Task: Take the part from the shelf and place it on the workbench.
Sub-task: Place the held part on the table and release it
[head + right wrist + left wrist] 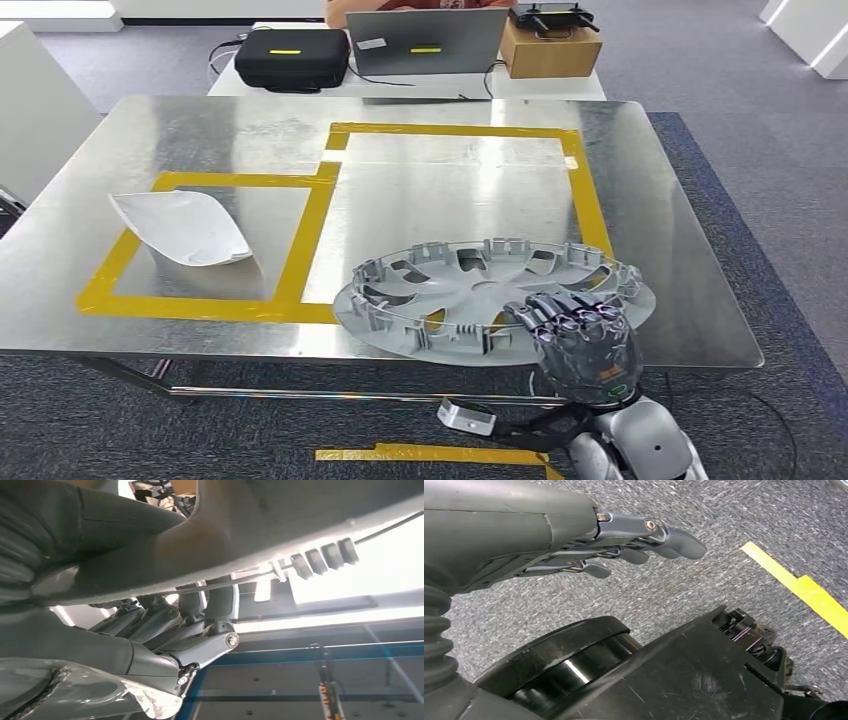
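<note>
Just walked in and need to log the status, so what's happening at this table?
The robot's right hand grips the near rim of a grey wheel cover that is held up over the metal workbench, overlapping the yellow tape outline. A white curved part lies in the smaller taped box. The left hand hangs over the carpet, holding nothing.

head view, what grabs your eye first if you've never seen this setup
The big grey hubcap held inner side up above the near edge of the steel workbench, with the right hand gripping its rim, stands out first. Next come the yellow tape outlines on the tabletop and the white curved part resting inside the left-hand outline. The left hand hangs over grey carpet, holding nothing.
</note>
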Controlling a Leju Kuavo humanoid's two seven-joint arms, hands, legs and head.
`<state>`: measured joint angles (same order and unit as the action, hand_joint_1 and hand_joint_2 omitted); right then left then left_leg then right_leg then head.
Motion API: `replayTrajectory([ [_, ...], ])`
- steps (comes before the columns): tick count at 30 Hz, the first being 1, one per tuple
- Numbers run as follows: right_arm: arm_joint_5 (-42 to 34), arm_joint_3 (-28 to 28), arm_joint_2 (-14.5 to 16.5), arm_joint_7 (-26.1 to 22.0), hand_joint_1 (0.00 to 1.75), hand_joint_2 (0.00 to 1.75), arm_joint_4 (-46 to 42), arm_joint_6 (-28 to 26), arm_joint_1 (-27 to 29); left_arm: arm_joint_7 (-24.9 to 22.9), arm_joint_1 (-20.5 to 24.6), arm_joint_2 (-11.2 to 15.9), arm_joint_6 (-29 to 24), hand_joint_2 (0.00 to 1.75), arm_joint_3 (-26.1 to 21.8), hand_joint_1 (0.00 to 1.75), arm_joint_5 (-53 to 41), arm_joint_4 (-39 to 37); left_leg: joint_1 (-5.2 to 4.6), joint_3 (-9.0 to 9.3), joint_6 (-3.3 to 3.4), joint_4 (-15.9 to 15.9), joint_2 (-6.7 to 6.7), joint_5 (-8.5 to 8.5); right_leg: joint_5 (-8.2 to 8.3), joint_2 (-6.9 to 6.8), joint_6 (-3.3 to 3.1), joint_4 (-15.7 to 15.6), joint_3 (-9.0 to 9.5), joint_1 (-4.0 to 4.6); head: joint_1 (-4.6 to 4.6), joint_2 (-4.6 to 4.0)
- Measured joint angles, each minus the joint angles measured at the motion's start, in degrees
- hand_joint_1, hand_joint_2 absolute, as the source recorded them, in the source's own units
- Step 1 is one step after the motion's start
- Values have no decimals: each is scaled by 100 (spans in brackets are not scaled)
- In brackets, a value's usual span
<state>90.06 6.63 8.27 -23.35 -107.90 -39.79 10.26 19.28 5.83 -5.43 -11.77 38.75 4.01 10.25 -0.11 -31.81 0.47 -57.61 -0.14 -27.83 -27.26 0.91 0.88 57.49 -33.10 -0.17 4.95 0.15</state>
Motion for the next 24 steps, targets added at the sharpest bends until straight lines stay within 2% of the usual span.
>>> replayTrajectory([
  [7, -3, -341, -82, -355, 175, 175, 306, 0, -58, -1, 4, 3, 31, 175, 1, 0, -57, 0, 0, 0, 0, 0, 0, 0, 0, 0, 0, 0, 1, -1, 0, 0],
  [12, -3, -477, -184, -325, 175, 175, 513, -1, -119, -6, 8, 5, 32, 175, 1, 0, -83, 0, 0, 1, 0, -1, 0, 0, 1, 0, 1, -1, 1, -1, 0, 0],
  [17, -3, -570, -414, -60, 175, 175, 749, -1, -188, -20, 13, 6, 33, 175, 0, 0, -96, 0, 0, 1, 0, -1, 0, 0, 1, 1, 1, 0, 1, -1, 1, 0],
  [21, -3, -559, -698, 529, 175, 175, 976, -1, -293, -40, 17, 5, 36, 175, 0, 0, -125, 0, 0, 0, 0, -1, 0, 0, 1, -1, 1, 0, 2, -1, -1, 0],
  [24, -3, -288, -1107, 1689, 175, 175, 1257, -1, -487, -51, 23, 5, 56, 175, 1, 0, -148, 0, -1, -2, 1, -1, 0, 1, 2, -1, 2, 0, 2, -2, -1, 0],
])
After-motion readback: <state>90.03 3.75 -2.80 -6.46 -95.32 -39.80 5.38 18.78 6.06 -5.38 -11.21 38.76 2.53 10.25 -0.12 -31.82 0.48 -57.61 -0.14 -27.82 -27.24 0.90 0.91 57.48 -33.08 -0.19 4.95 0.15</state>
